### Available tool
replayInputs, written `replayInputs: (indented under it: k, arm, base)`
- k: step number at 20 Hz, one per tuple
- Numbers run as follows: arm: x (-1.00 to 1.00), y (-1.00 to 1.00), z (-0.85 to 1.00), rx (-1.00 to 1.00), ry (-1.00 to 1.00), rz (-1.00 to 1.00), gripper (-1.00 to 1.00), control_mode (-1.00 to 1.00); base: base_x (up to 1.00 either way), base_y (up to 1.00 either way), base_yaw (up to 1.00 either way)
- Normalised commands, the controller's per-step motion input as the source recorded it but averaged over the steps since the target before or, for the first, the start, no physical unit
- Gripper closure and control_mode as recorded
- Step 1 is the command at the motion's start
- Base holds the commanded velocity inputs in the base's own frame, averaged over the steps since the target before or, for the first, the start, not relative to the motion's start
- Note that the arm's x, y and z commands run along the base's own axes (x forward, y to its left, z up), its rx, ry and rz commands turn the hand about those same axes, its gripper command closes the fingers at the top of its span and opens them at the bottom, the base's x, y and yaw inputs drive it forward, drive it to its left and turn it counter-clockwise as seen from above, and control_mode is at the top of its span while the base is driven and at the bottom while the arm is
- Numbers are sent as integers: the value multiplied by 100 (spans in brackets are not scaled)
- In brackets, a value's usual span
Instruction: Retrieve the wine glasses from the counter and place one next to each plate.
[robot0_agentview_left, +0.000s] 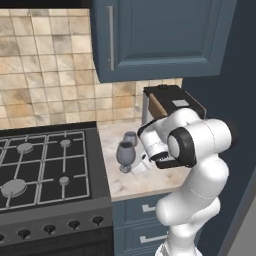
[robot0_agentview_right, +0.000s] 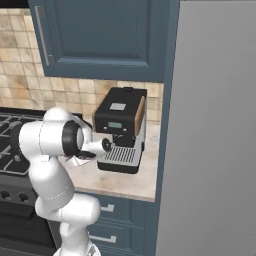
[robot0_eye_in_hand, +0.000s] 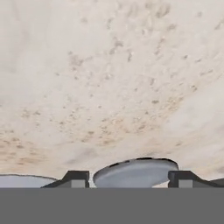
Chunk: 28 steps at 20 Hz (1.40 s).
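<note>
Pincer (robot0_eye_in_hand: 129, 180) sat low on the worktop (robot0_eye_in_hand: 109, 87), straddling a wine glass (robot0_eye_in_hand: 135, 171); grip unclear. It needed squaring on the stem.

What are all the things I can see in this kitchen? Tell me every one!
wine glasses: two, smoky grey-blue, on the counter by the stove, one larger in front, one smaller behind it
counter: one, beige marbled stone, between the stove and the tall panel
coffee machine: one, black and silver with a brown side, at the back of the counter
stove: one, black with grey burners, left of the counter
upper cabinet: one, dark blue, above the counter
drawers: dark blue with silver handles, under the counter
tiled wall: beige, behind the stove
tall panel: one, grey, right of the counter
gripper: one, dark tips, low over the counter, either side of a glass foot
</note>
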Motion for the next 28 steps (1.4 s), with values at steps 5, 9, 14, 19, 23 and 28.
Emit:
replayInputs:
  k: [5, 9, 14, 19, 23, 28]
  arm:
    - [0, 64, -26, -8, 1, 2, -100, -100]
    - [1, 62, -3, -3, 0, 0, -100, -100]
    - [0, 26, -1, 4, 2, 0, -100, -100]
    - [-23, 1, -15, 0, 0, 3, -100, -100]
    - [-7, 26, -2, -10, 0, 2, -100, -100]
    - [0, 38, 0, -20, -8, 0, -100, -100]
  base:
    - [0, 0, 0]
    - [0, 0, 0]
    - [0, 0, 0]
    - [0, 0, 0]
    - [0, 0, 0]
    - [0, 0, 0]
